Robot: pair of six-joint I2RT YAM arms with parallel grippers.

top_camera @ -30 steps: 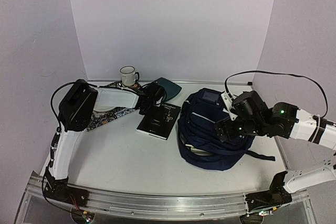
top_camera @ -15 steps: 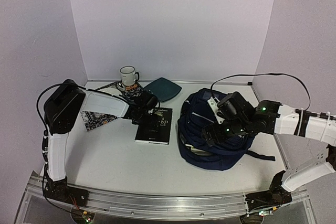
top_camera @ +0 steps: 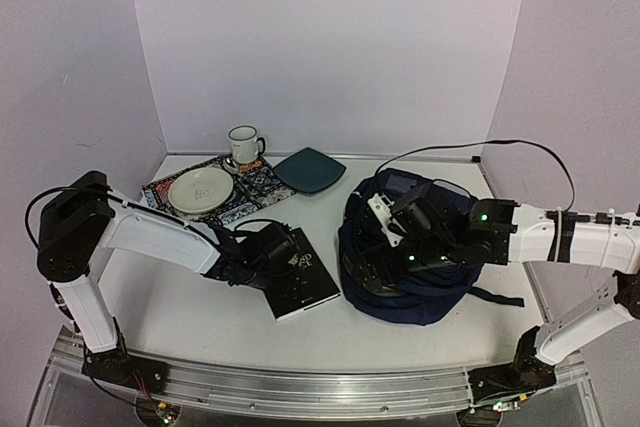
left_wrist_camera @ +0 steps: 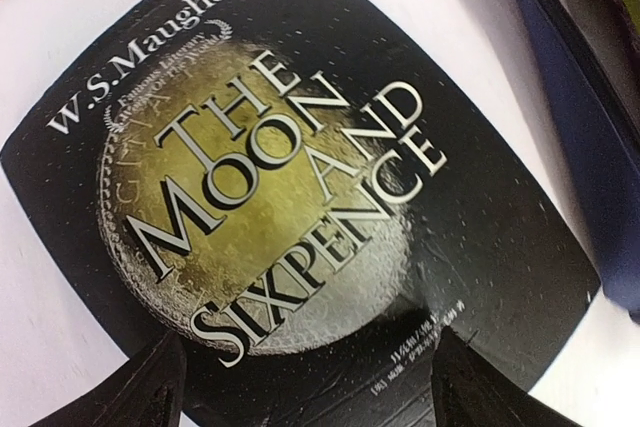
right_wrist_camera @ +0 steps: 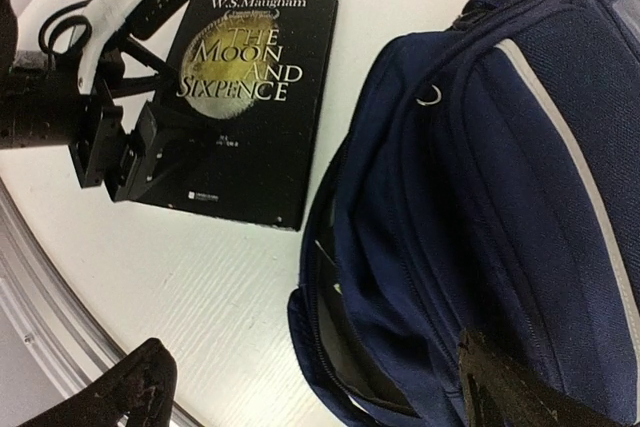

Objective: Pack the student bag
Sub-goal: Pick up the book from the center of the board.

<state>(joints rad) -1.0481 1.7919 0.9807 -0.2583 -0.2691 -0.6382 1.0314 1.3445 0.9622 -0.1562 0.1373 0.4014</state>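
- White table [top_camera: 190,322], pale lilac walls on three sides, metal rail [top_camera: 300,387] along the near edge.
- Left pincer [left_wrist_camera: 310,392]: jaws spread wide, nothing clamped. Black fingertips [left_wrist_camera: 150,387] sit low over one end of a black book [left_wrist_camera: 300,177]. Whether they press on the cover cannot be told.
- Book: flat on the table, cover up, gold moon, title "The Moon and Sixpence", W.S. Maugham. It lies skewed to the table edge, near the middle of the table.
- Right pincer [right_wrist_camera: 310,347]: jaws at full spread, holding nothing. It hangs above the book-side edge of the student bag [top_camera: 430,297], one finger over bare table, the other over navy fabric.
- Student bag: large navy-blue backpack, lying on the right half of the table, just beside the book. Whether the book's nearest corner touches it cannot be told.
- Bag details: thin white stripe [right_wrist_camera: 560,137] along the top panel, small metal ring [right_wrist_camera: 428,95] near a seam, one strap [top_camera: 495,298] trailing right on the table. A slot along the book-side edge gapes a little; contents not readable.
- Right arm reaches across the bag from the right.
- Far left corner: white plate [top_camera: 200,189] on a patterned mat [top_camera: 255,182], white mug [top_camera: 243,144] at the mat's far edge.
- Dark teal square plate [top_camera: 311,169] just beside the mat, between mug and bag.
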